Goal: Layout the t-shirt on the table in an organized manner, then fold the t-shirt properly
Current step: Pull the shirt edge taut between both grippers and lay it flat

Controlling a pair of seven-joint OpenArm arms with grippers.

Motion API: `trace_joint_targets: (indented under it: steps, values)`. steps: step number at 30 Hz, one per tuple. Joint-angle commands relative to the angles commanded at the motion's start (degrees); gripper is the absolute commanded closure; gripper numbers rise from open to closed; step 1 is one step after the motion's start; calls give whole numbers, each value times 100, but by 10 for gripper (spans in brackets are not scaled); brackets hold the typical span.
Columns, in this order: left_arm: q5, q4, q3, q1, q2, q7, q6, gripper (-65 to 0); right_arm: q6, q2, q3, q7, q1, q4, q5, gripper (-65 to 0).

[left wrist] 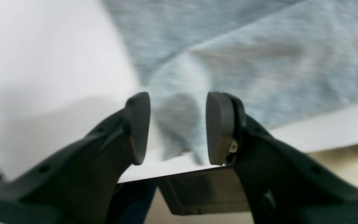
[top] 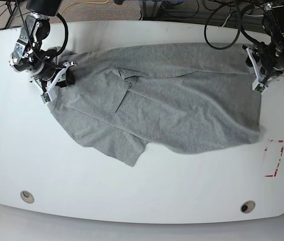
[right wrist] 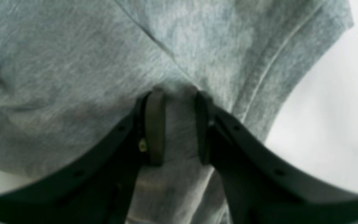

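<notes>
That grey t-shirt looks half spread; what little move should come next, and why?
Probably the right gripper, shut on the t-shirt, should pull its bunched corner outward. The left gripper is open at the far edge, and the folded sleeve still needs flattening.

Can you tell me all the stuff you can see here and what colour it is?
Heather-grey cotton t-shirt: one, grey, spread and rumpled across the middle of the table, no letters showing.
Large white glossy table: one, white, under everything.
Round grommet holes: two, metal-looking, near the front edge, left and right.
Red-and-white tape mark: one, on the table beside the shirt's right edge.
Cables: several, dark, behind the table.
Right gripper: one, black, pinching shirt fabric.
Left gripper: one, black, open at the shirt's edge.
</notes>
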Motion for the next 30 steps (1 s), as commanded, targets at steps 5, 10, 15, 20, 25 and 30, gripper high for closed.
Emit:
trace_joint_targets:
  steps: [5,10,15,20,25,30]
  values:
    - [0,0,202,97,-9,0,0,-257,0,0,0,0,0,0,18,-160]
    - [0,0,185,114,-211,0,0,-257,0,0,0,0,0,0,18,-160]
    - [0,-202,185,149,-607,-9,0,-257,0,0,9,0,0,0,18,-160]
    - [-9,-756,185,132,-1081,-105,0,-257,0,0,9,0,0,0,44,-160]
    - [-18,-1178,185,132,-1451,-554,0,-257,0,0,9,105,-26,-9,53,-160]
    - [-35,-1345,114,-79,-1846,-756,0,-257,0,0,9,149,-26,-26,53,-160]
